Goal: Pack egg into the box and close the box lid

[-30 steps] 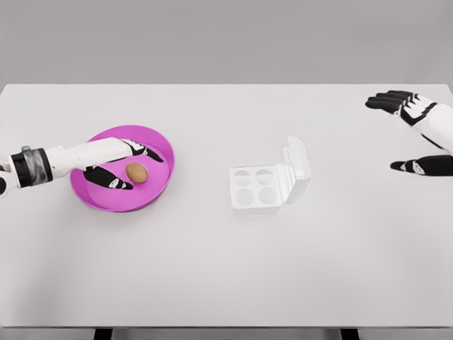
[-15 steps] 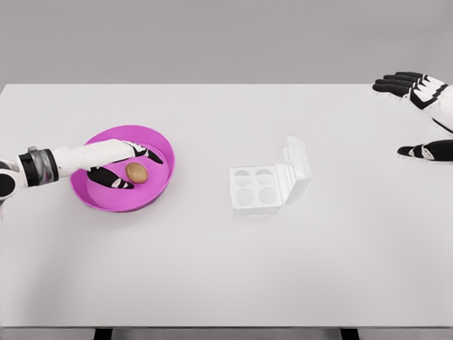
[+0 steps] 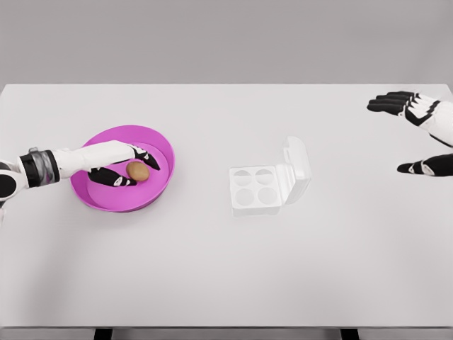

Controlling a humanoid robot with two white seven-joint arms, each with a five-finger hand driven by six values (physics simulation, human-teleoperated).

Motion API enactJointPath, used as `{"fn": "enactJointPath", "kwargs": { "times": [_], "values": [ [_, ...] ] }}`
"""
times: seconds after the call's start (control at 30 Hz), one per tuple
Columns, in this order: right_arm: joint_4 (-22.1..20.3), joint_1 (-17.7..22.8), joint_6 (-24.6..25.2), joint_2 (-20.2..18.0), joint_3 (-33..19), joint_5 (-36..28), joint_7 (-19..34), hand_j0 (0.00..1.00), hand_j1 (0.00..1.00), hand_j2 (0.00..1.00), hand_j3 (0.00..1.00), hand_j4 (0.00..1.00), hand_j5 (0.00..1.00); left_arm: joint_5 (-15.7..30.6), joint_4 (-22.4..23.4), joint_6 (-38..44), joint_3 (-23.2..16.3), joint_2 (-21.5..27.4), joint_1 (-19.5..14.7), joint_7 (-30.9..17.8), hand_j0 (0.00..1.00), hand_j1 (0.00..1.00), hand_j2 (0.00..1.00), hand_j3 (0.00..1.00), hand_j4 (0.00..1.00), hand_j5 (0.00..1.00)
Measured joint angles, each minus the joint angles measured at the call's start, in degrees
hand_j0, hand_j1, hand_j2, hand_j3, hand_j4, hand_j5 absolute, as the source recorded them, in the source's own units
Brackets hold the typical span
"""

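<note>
inside the pink bowl (image 3: pixel 120 198) at the table's (image 3: pixel 212 283) left, left hand (image 3: pixel 120 164) curled around the brown egg (image 3: pixel 138 171), thumb below and fingers above, closing on it but apparently not yet clamped, egg resting on the bowl floor. well to the right, white four-cup egg box (image 3: pixel 256 189) waiting with lid (image 3: pixel 297 168) propped open toward the right side, all cups bare and ready for loading. at the far right edge, right hand (image 3: pixel 417 134) spread wide and empty, held clear.
</note>
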Motion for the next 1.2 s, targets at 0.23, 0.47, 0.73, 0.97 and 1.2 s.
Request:
{"fn": "enactJointPath", "kwargs": {
  "times": [0.23, 0.47, 0.73, 0.97, 1.2],
  "values": [
    [0.01, -0.18, 0.01, 0.66, 0.62, 0.96, 0.00, 1.00, 1.00, 1.00, 1.00, 1.00, 1.00, 0.12, 0.00, 0.01, -0.02, 0.07, 0.00, 0.00, 0.48, 0.48, 0.48, 0.48, 0.48, 0.48],
    [0.01, -0.35, 0.00, 1.27, 1.77, 1.20, 0.00, 1.00, 1.00, 1.00, 1.00, 1.00, 1.00, 0.32, -0.15, -0.01, 0.17, 0.00, -0.09, -0.02, 0.43, 0.43, 0.43, 0.43, 0.43, 0.43],
    [0.01, -0.88, 0.01, 1.32, 2.21, 1.22, 0.00, 1.00, 1.00, 1.00, 1.00, 1.00, 1.00, 0.79, -1.26, -0.02, 1.85, -0.11, -0.09, -0.02, 0.41, 0.41, 0.41, 0.41, 0.41, 0.41],
    [0.01, -0.88, 0.01, 1.36, 2.26, 1.22, 0.00, 1.00, 1.00, 1.00, 1.00, 1.00, 1.00, 0.99, -5.21, -0.02, 3.91, -0.12, 0.35, -0.03, 0.40, 0.40, 0.40, 0.40, 0.40, 0.40],
    [0.01, -0.97, 0.01, 1.01, 2.29, 1.22, 0.00, 1.00, 1.00, 1.00, 1.00, 1.00, 1.00, 1.03, -9.07, -0.03, 5.62, -0.05, 0.62, -0.03, 0.40, 0.40, 0.40, 0.40, 0.40, 0.40]
  ]
}}
